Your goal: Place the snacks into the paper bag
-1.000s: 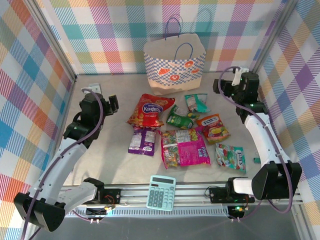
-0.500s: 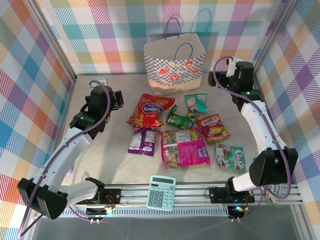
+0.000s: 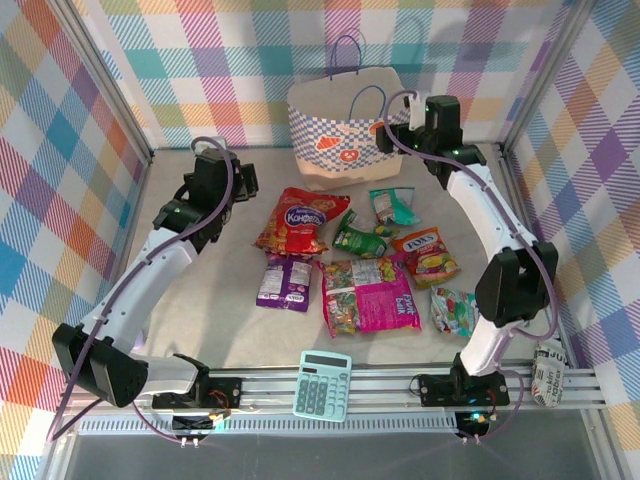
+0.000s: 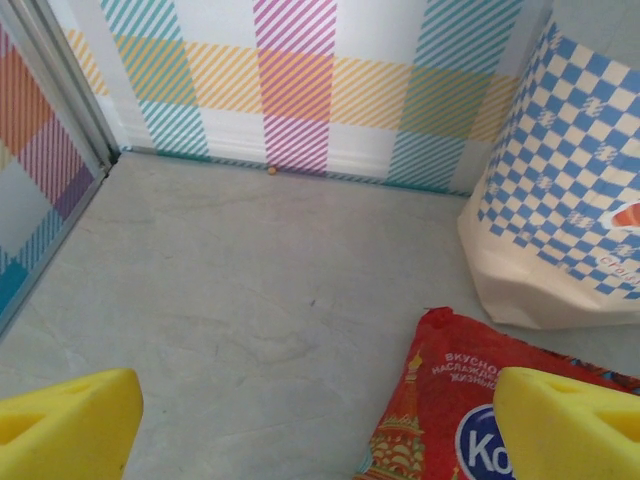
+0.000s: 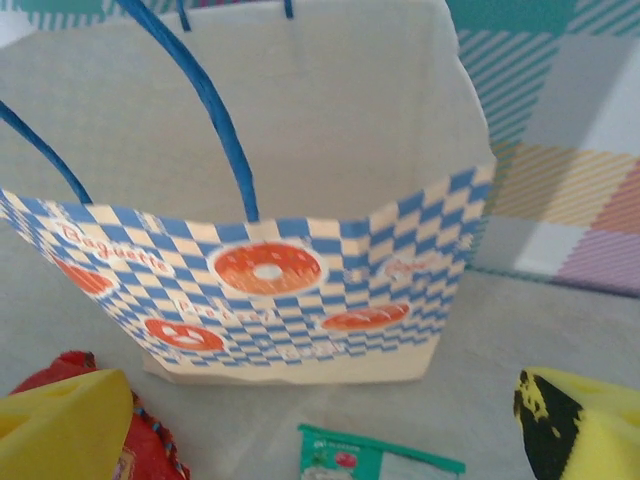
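Top external view first: the bag (image 3: 348,125) stands upright against the back wall (image 3: 250,60) with its mouth open. The snacks (image 3: 358,240) lie flat on the surface (image 3: 200,300), spread out in front of it.

My left hand (image 4: 315,430) is raised over the surface, with the red packet (image 3: 300,220) just to its right and the bag ahead and to the right. Through its wrist camera I see the yellow fingers (image 4: 65,420) far apart with nothing between them. The top edge of the red packet lies close by the right finger, and the bag's lower corner sits just past that packet.

My right hand (image 5: 320,430) is up beside the bag's right edge in the top view. Its wrist camera looks at the bag's printed front straight ahead, blue handles standing up. Both fingers are spread wide and hold nothing. A teal packet (image 5: 378,463) lies below the hand between the fingers, and the red packet shows beside the left finger.

The calculator (image 3: 322,385) lies well behind both hands, at the near rail.
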